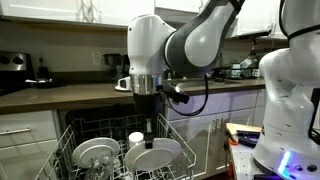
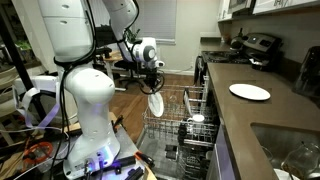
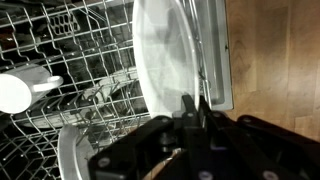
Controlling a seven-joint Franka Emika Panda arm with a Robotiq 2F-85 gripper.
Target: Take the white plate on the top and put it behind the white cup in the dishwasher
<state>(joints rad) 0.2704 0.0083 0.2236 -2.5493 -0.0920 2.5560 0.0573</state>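
My gripper [image 3: 196,99] is shut on the rim of the white plate [image 3: 165,45], which stands on edge. In both exterior views the gripper [image 1: 150,122] [image 2: 152,80] points down and the white plate [image 1: 155,154] [image 2: 155,102] hangs below it, over the dishwasher's white wire rack [image 1: 70,135] [image 2: 176,128]. The white cup [image 1: 136,138] [image 2: 197,119] sits in the rack close beside the plate. In the wrist view the cup [image 3: 15,92] lies far left, apart from the plate, among the rack tines [image 3: 85,40].
A greyer glassy dish [image 1: 95,152] stands in the rack on the cup's other side. Another white plate [image 2: 249,92] lies on the dark counter [image 2: 285,115] above the dishwasher. The robot's white base [image 2: 90,110] stands beside the open door. Wood floor [image 3: 275,60] shows past the rack.
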